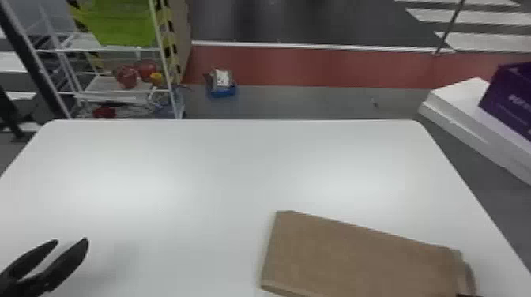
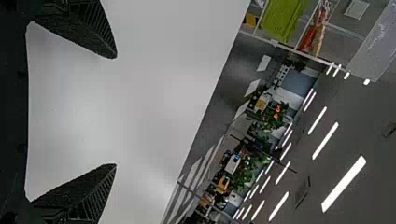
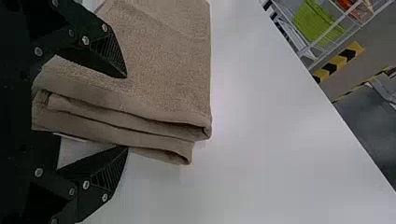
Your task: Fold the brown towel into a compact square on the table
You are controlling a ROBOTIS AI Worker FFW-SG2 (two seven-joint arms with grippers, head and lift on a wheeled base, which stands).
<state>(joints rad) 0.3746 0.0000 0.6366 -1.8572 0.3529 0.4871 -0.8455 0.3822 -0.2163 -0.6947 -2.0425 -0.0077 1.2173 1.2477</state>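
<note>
The brown towel (image 1: 355,256) lies folded into a flat, layered strip at the table's near right. In the right wrist view, stacked folds show along an end of the towel (image 3: 163,70). A dark sliver of my right gripper (image 1: 466,295) peeks in at the bottom edge by the towel's right end. My right gripper (image 3: 127,112) is open around that layered end, one finger over the towel's top face and the other beyond the lowest fold. Well left of the towel is my left gripper (image 1: 71,240), above the tabletop; its fingers stand wide apart in its wrist view (image 2: 116,111), nothing between them.
The white table (image 1: 221,170) extends beyond and left of the towel. Behind its far left corner stands a white wire rack (image 1: 106,49) with a green bin (image 1: 122,27). White boxes (image 1: 466,114) and a purple box (image 1: 509,98) are off its right side.
</note>
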